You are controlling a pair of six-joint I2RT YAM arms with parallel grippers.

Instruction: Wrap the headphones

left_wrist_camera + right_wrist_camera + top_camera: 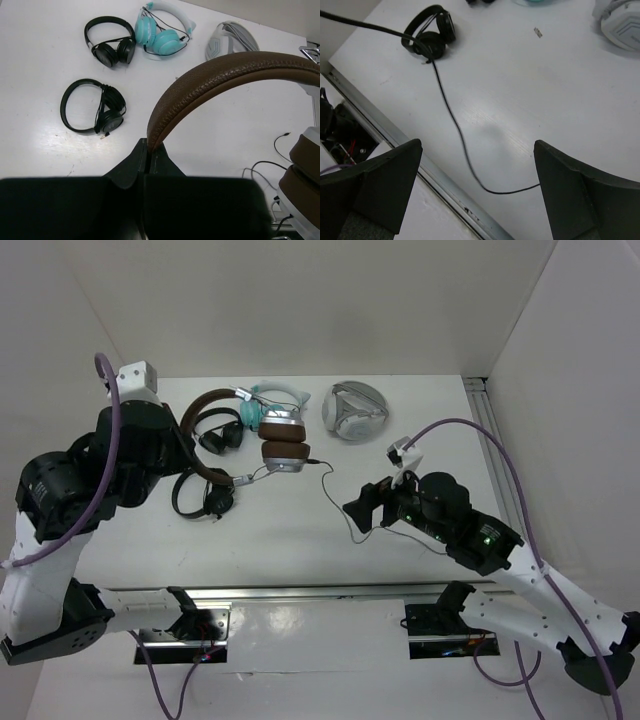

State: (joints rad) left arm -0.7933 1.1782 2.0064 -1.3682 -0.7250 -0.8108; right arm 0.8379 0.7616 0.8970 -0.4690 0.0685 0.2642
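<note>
Near the left edge of the table [280, 535], left tool [149, 152] pinches headphones [225, 70]; right tool [476, 155] gapes over cable [452, 117].

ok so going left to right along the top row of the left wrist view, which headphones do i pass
small black on-ear headphones → teal and white headphones → pale grey-white headphones
</note>
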